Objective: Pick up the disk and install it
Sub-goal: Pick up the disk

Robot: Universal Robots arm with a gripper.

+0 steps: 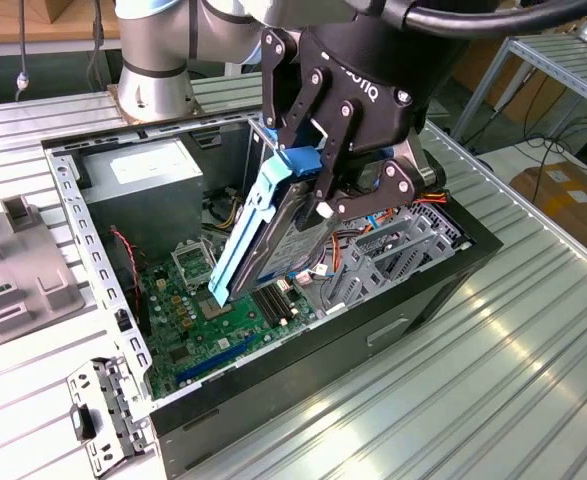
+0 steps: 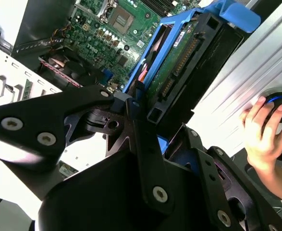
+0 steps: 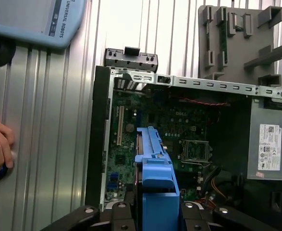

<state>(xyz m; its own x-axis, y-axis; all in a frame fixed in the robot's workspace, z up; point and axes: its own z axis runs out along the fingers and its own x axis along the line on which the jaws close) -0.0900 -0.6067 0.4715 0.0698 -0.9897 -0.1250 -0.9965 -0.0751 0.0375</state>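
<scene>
**STATUS: DISK PICKED UP, NOT YET INSTALLED**

1. Grip. My gripper (image 1: pixel 341 185) is closed on the disk (image 1: pixel 273 235). One finger presses each broad side near its upper end, at the blue carrier tab. In the second wrist view the fingers (image 2: pixel 141 125) sit tight against the carrier with no gap visible.

2. Disk position. The disk hangs tilted over the open case (image 1: pixel 78 225), upper end in my grip, lower end slanting down toward the motherboard (image 1: pixel 198 325). It sits just beside the metal cage (image 1: pixel 403 240), which lies toward the exterior view's right. I cannot tell whether the lower end touches the board or hangs clear of it.

3. Done. The pick-up step is complete: the disk's weight is on my fingers, not on the table (image 1: pixel 493 380).

4. Left. Installation is open, in my judgement. The disk is slanted, not squared to the cage, and sits in no bay.

5. Note. A person's hand (image 2: pixel 261 132) rests on a round black device beside the case, apart from my arm.
</scene>
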